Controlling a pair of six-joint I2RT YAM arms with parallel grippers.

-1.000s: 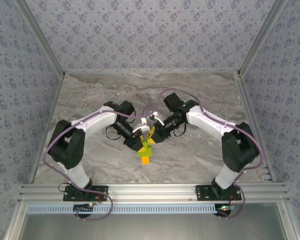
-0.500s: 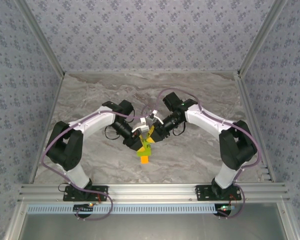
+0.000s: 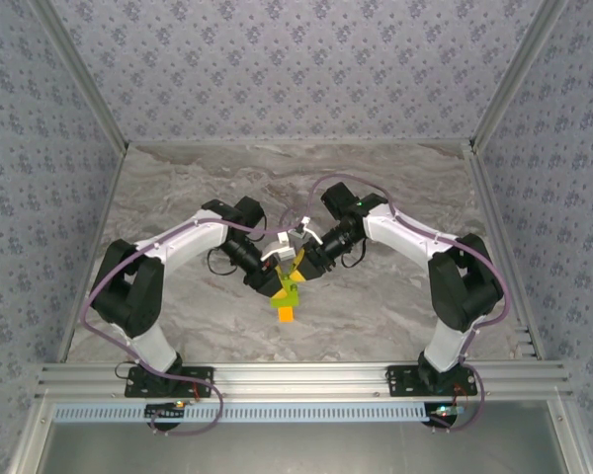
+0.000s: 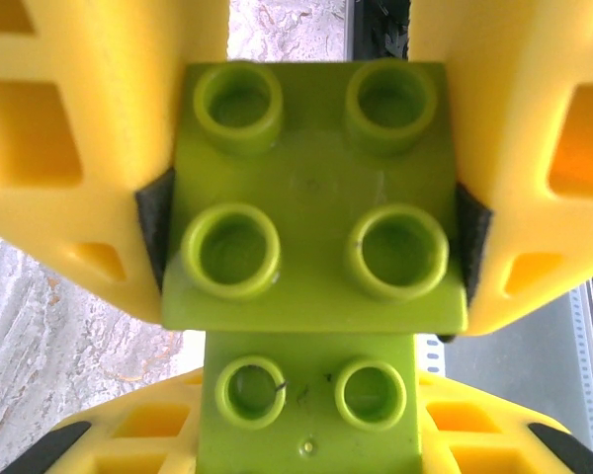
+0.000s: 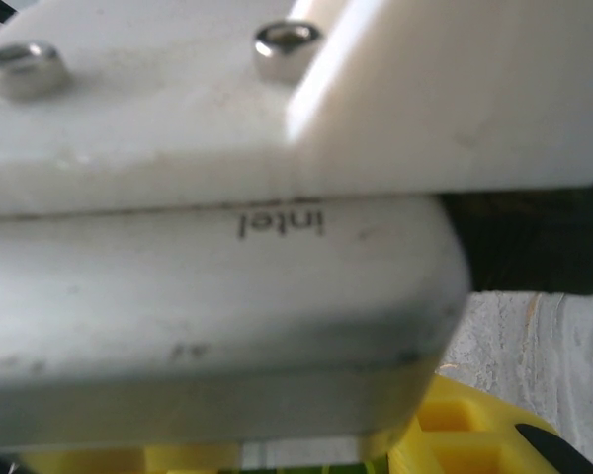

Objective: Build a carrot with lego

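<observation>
The carrot (image 3: 289,294) hangs above the table's middle, lime-green bricks on top and one orange brick (image 3: 287,315) at its lower tip. My left gripper (image 3: 277,277) is shut on it from the left. In the left wrist view its yellow fingers (image 4: 79,148) clamp a lime-green four-stud brick (image 4: 316,188). Joined below that is a second lime-green brick (image 4: 311,415), flanked by the right gripper's yellow fingers (image 4: 494,439). My right gripper (image 3: 301,270) comes in from the right and is shut on that brick.
The left wrist's white camera housing (image 5: 208,296) sits very close in front of the right wrist camera. A yellow finger (image 5: 474,434) shows under it. Grey marble tabletop (image 3: 395,188) lies all around, bounded by patterned walls and a metal rail (image 3: 296,375) at the near edge.
The right arm's elbow has swung slightly to the left. Both grippers and the carrot stay at nearly the same spot.
</observation>
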